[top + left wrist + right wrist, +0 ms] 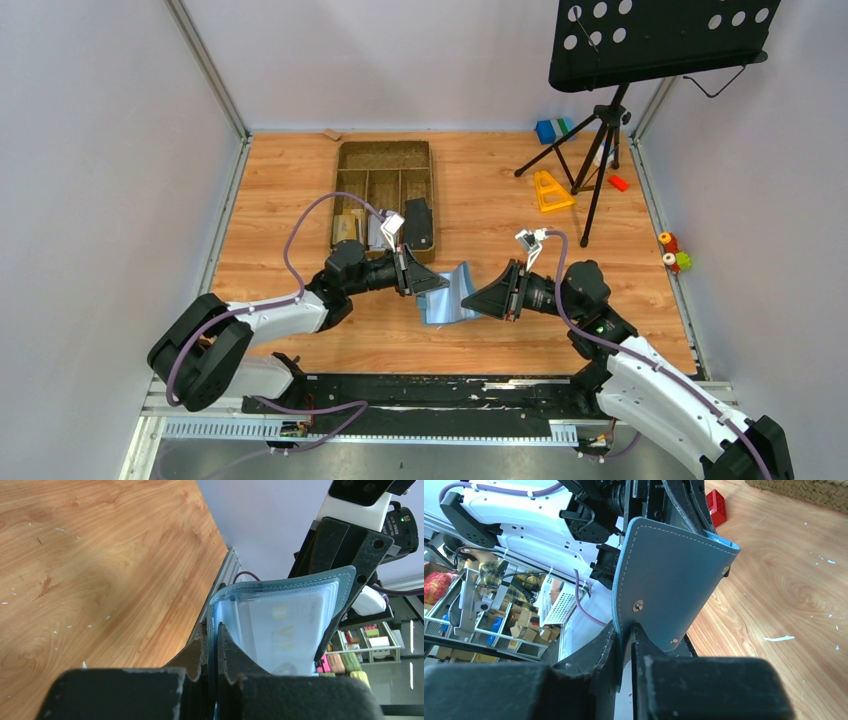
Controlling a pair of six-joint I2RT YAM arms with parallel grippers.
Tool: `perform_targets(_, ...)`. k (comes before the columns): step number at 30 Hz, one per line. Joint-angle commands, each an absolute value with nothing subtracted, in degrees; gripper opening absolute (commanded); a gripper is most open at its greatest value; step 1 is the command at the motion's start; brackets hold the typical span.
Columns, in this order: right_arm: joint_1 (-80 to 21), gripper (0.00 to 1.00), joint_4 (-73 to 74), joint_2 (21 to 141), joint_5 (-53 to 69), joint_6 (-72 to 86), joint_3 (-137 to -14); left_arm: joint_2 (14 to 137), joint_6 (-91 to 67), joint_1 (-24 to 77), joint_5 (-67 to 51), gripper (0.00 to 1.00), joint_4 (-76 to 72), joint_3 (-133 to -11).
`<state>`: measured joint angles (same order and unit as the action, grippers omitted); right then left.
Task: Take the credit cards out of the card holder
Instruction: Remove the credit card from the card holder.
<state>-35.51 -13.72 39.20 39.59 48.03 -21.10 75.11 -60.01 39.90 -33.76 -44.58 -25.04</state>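
My left hand [432, 284] pinches one flap of the slate-blue card holder [447, 308]. My right hand [472, 298] is clamped on the opposite flap, so the holder hangs part-open between them, well above the table [300, 200]. The credit cards [287, 630] sit inside its clear pockets (lettering blurred).

Counts on the wooden table [280, 200]: mostly singles.
One slate-blue folding card holder [452, 293], with one pale card [285, 630] showing through its clear pocket; one brown divided tray [385, 165] with one tan card [348, 228] and one grey card [377, 233] at its near end; one black music stand [650, 40]; one yellow triangular frame [550, 190]; one blue-and-green block [552, 130]; two red blocks, a small red block [618, 182] near the stand and a larger red block [716, 507] near the tray.
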Motion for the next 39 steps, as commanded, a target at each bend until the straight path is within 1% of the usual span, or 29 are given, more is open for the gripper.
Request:
perform_targets(1,-36.2,0.1,-19.8,38.9,41.1,50.8,-20.4,73.4,-58.4,40.3,-32.6,0.0,-45.5,-27.1)
perform_targets(6,-36.1,0.0,-23.9,41.0,42.3,53.5,-19.5,73.7,-58.5,40.6,-32.4,0.0,-45.7,-27.4)
perform_targets(7,-36.1,0.0,-24.0,41.2,42.4,53.4,-19.4,73.8,-58.5,40.7,-32.4,0.0,-45.7,-27.5)
perform_targets(14,-36.3,0.01,-21.3,42.0,41.7,51.5,-20.1,74.6,-58.5,41.4,-31.9,0.0,-45.9,-28.1)
perform_targets(18,-36.3,0.07,-14.8,42.9,39.0,48.2,-21.8,75.0,-58.4,41.7,-31.7,0.0,-45.7,-28.4)
perform_targets(22,-36.3,0.02,-9.3,43.8,36.7,45.7,-23.0,75.1,-58.1,41.9,-31.5,0.0,-45.3,-28.7)
perform_targets(25,-36.2,0.03,-3.3,43.1,33.9,43.1,-24.2,74.8,-57.7,41.9,-31.0,0.0,-44.0,-28.7)
perform_targets(26,-36.2,0.05,-1.2,42.5,32.5,42.2,-24.7,74.5,-57.4,41.9,-30.6,0.0,-43.2,-28.7)
perform_targets(29,-36.2,0.16,3.8,40.0,28.4,40.3,-25.4,73.5,-55.8,41.9,-28.9,0.0,-38.2,-29.2)
perform_targets(30,-36.2,0.23,4.0,39.1,27.9,40.2,-25.3,73.3,-55.1,41.9,-28.4,0.0,-36.5,-29.4)
perform_targets(34,-36.3,0.34,2.6,36.8,27.6,40.9,-24.0,73.2,-54.4,41.9,-28.0,0.0,-34.2,-30.0)
perform_targets(36,-36.2,0.47,2.5,36.3,27.9,40.8,-23.9,73.3,-54.6,41.9,-28.0,0.0,-34.1,-30.0)
perform_targets(38,-36.2,0.57,2.2,36.3,28.4,40.7,-23.8,73.2,-54.7,41.9,-27.9,0.0,-34.0,-30.1)
perform_targets(39,-36.3,0.6,2.1,36.5,28.8,40.6,-23.9,73.2,-54.6,41.9,-27.9,0.0,-33.9,-30.2)
